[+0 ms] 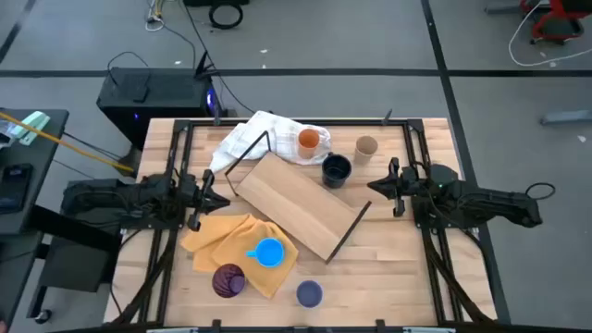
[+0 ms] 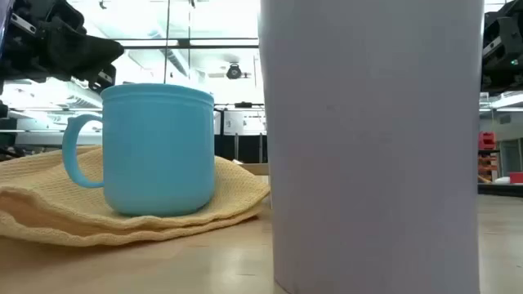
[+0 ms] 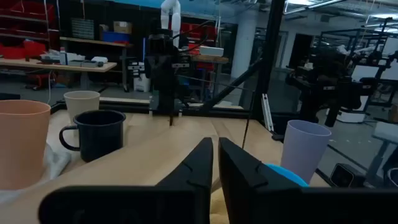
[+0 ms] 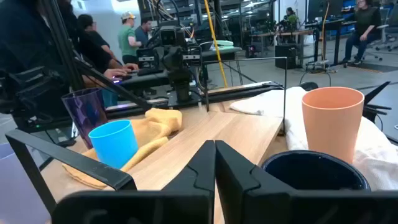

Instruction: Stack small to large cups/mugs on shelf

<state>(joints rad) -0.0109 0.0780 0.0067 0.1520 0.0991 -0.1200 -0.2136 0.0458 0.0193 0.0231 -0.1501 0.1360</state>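
The shelf lies flat and at a slant in the middle of the tabletop, and I think this is the first danger: its black wire frame sticks out at the corners, so an arm that reaches across may catch it and push the whole board into the cups. The yellow cloth carries the bright blue mug and the dark purple cup; soft folds under them could let a cup tip when it is gripped. The white cloth at the far side holds the orange cup in the same way. The dark navy mug stands just beside the shelf edge, the tan cup near it, and the lavender cup alone at the front, possibly easy to knock. The left gripper and the right gripper both wait at the sides, fingers together and empty.
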